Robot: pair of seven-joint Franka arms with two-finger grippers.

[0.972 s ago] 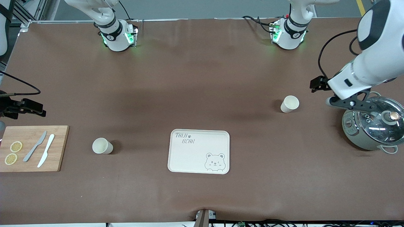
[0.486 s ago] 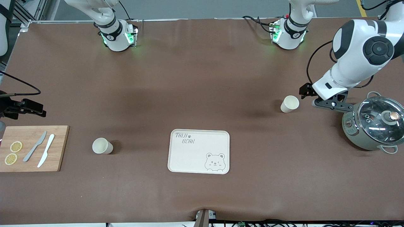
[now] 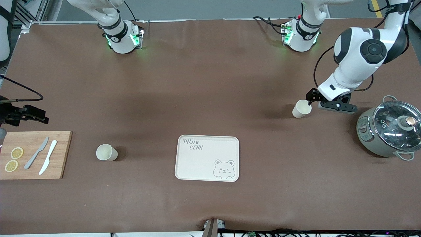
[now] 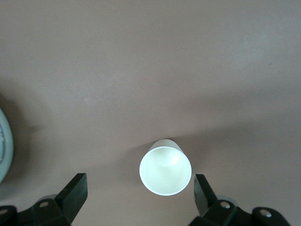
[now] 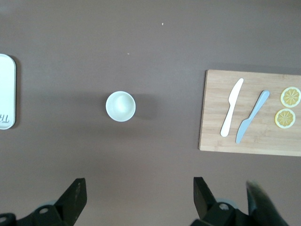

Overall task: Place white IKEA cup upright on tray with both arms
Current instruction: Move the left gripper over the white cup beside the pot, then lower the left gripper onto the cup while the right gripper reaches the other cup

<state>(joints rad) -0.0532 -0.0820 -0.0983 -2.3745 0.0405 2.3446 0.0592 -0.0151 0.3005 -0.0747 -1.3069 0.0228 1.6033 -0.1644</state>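
Note:
A white cup (image 3: 302, 108) stands upright toward the left arm's end of the table. My left gripper (image 3: 311, 99) is open and well above it; in the left wrist view the cup (image 4: 165, 170) sits between the fingers, closer to one fingertip (image 4: 201, 186), not touching. A second white cup (image 3: 106, 152) stands upright between the cutting board and the cream tray (image 3: 204, 161). My right gripper (image 3: 34, 113) hangs open and empty high near the right arm's end; its wrist view shows that cup (image 5: 121, 106) and the tray's edge (image 5: 5, 92).
A wooden cutting board (image 3: 61, 154) with two knives and two lemon slices lies at the right arm's end, also in the right wrist view (image 5: 214, 136). A grey-green pot with a glass lid (image 3: 389, 131) stands beside my left gripper.
My left arm has swung from over the pot toward the nearby cup and come down, but its open fingers are still above it. The right arm has barely moved.

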